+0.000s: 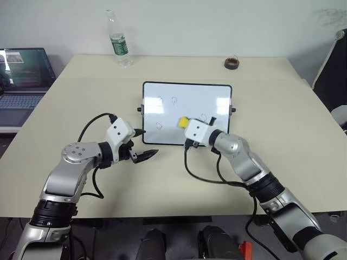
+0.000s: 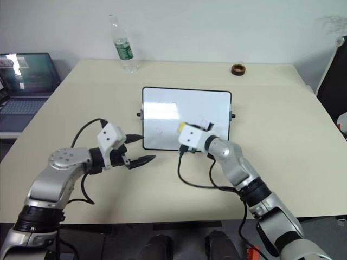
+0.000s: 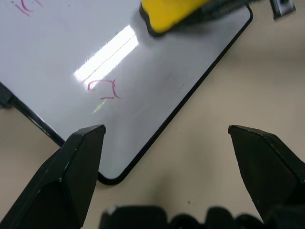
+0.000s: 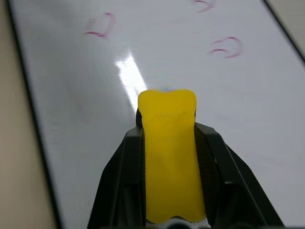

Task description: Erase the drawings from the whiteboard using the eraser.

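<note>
Clamping the eraser (image 4: 170, 157), the right gripper (image 1: 191, 125) holds it over the whiteboard (image 1: 187, 89) centre. Left gripper (image 3: 164, 157) gapes empty at the near-left corner; press flat across remaining drawings (image 4: 227, 46), judging by faint loops

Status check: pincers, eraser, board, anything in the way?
Right pincer shut on eraser, over whiteboard. Left pincer open at the board's near corner. Drawings remain. Ring and bottle well clear.

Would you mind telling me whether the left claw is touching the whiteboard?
Apart. In the left wrist view the left claw stands open, and one fingertip hovers over the whiteboard's corner.
</note>
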{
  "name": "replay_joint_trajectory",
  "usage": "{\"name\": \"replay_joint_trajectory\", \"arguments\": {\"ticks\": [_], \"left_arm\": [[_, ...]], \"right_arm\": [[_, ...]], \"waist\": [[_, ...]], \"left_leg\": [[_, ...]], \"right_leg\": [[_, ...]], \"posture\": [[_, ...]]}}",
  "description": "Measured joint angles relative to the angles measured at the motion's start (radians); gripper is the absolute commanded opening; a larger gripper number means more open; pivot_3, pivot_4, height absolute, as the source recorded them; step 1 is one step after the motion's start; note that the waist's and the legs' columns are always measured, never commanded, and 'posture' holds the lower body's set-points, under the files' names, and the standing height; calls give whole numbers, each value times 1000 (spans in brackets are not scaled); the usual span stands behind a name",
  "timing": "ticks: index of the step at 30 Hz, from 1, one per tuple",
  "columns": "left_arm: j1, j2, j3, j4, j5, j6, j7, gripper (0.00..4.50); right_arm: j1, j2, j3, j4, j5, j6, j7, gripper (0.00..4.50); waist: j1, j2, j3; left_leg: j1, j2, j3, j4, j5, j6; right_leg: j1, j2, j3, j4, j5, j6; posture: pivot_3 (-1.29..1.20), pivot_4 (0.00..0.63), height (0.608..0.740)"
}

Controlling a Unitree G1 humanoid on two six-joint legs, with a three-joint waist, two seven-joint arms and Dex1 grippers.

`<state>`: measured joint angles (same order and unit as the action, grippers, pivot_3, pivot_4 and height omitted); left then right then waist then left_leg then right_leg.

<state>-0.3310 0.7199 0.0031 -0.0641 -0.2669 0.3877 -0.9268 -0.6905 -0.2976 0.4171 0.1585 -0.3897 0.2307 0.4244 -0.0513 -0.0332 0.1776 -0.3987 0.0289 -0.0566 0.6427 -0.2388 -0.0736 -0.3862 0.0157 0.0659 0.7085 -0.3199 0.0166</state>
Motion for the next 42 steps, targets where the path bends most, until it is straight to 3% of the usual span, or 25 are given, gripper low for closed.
{"name": "replay_joint_trajectory", "arguments": {"ticks": [13, 16, 20, 27, 34, 42], "left_arm": [[2, -29, 24, 9, -11, -17, 28, 4500], [15, -35, 60, 25, -23, -17, 52, 4500], [79, -39, 114, 19, -51, -21, 64, 4500], [151, -56, 211, -4, -88, -22, 126, 4500], [123, -75, 215, -58, -99, 4, 163, 4500], [99, -76, 200, -99, -121, 51, 181, 4500]], "right_arm": [[65, 6, 42, -82, -15, 36, 96, 1066], [86, 26, -13, -120, 18, 83, 89, 1066], [185, 41, -173, -337, 187, 223, 148, 1066], [388, -27, -406, -648, 446, 395, 230, 1066], [559, -75, -486, -698, 496, 344, 193, 1066], [593, -66, -479, -698, 511, 278, 137, 1066]], "waist": [[-3, 0, 0], [-3, 0, 0], [-1, 0, 0], [4, 0, 0], [7, 0, 0], [-2, 0, 0]], "left_leg": [[0, 0, 0, 0, 0, 0], [-1, 1, 0, -1, 0, 0], [-3, 2, -1, -3, 0, 0], [-2, 2, -2, -6, 0, 0], [-2, 1, -1, -7, 0, 0], [-1, 1, 1, -9, 0, 0]], "right_leg": [[-1, 0, 0, 0, 0, 0], [-1, 0, 0, 0, 0, 0], [-1, -1, 0, -5, 0, 0], [1, -3, -2, -10, 0, 0], [1, -2, -1, -11, 0, 0], [1, -1, 0, -11, 0, 0]], "posture": [[0, 150, 740], [0, 150, 740], [0, 150, 740], [0, 150, 740], [0, 150, 740], [0, 150, 740]]}}
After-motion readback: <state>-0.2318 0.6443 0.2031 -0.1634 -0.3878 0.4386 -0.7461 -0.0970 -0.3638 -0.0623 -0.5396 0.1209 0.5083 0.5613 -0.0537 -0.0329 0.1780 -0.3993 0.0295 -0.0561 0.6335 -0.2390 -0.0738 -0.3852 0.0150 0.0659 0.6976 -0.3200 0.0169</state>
